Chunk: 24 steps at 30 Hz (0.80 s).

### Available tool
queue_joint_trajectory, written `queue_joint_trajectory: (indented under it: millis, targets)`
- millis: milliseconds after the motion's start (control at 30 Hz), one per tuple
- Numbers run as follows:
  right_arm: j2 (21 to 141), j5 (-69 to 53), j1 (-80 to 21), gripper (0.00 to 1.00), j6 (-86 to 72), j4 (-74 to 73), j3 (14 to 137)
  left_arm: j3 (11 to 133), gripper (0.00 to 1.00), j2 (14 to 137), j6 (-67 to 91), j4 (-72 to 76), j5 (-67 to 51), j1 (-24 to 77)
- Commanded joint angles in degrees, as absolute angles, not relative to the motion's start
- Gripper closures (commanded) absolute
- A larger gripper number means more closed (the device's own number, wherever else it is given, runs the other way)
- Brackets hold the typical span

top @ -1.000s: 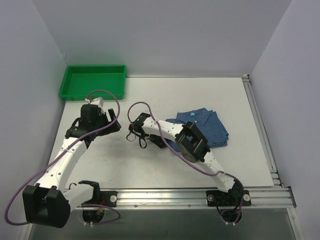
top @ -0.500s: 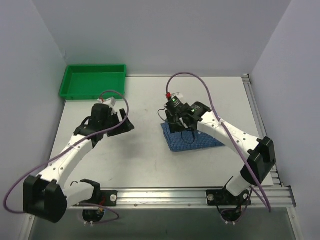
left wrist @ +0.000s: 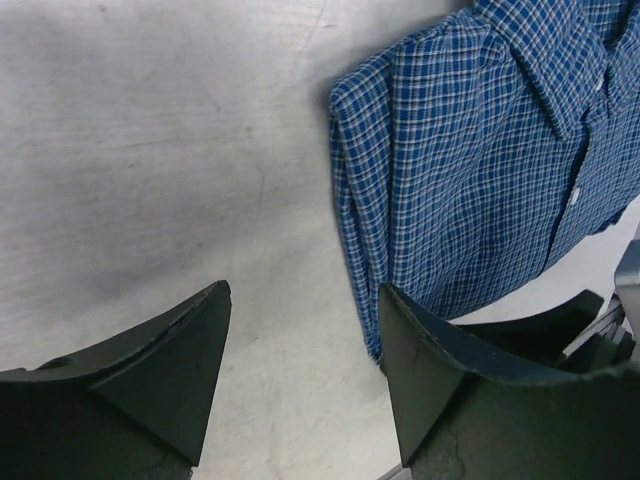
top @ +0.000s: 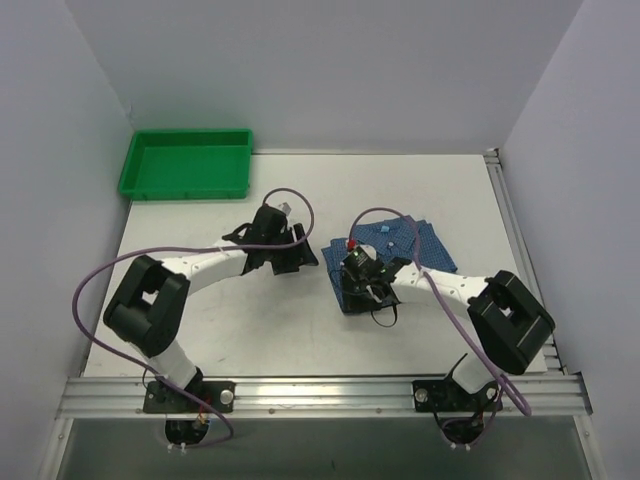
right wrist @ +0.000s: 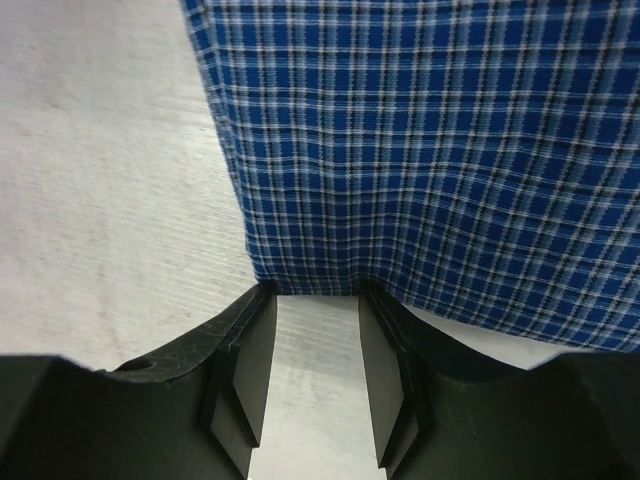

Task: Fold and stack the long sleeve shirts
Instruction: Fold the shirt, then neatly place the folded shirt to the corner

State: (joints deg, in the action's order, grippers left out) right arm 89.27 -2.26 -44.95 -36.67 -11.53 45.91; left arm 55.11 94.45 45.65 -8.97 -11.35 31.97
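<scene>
The folded shirt (top: pixel 425 250) is being left lying on the desk (top: pixel 280 330), right of centre. The right hand (right wrist: pixel 315 310) is being held part-open at its near edge, gripping nothing. The left hand (left wrist: pixel 303 300) is being held open just beside the shirt. Every layer is best pinched together, low.

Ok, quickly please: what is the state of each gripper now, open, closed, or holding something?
Left gripper: open, holding nothing, beside the shirt.
Right gripper: open, fingertips at the shirt's edge, not gripping it.
</scene>
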Motion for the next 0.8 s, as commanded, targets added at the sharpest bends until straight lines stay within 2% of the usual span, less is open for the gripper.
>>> queue_joint_trajectory:
  millis: [0, 133, 267, 333, 533, 767]
  targets:
    - [86.41, -4.31, -45.00, 0.61, -37.88, -8.87, 45.88, 58.36, 0.31, 96.76, 48.16, -1.95, -12.13, 32.78]
    - [80.79, -1.59, -45.00, 0.59, -34.81, -13.96, 50.88, 59.15, 0.36, 100.53, 48.87, 1.12, -13.27, 32.96]
    - [80.24, 4.03, -43.69, 0.57, -32.35, -17.48, 58.35, 60.12, 0.41, 102.92, 49.30, 2.63, -13.53, 32.96]
    - [81.99, 6.67, -42.55, 0.55, -31.99, -17.75, 62.29, 60.38, 0.46, 103.97, 50.18, 4.65, -14.41, 32.96]
    - [90.69, 10.46, -39.47, 0.52, -33.57, -18.02, 70.30, 60.38, 0.47, 107.22, 52.73, 9.49, -15.91, 33.13]
    - [99.66, 7.74, -37.09, 0.52, -34.19, -16.70, 76.64, 60.03, 0.48, 110.74, 53.96, 12.83, -17.67, 33.05]
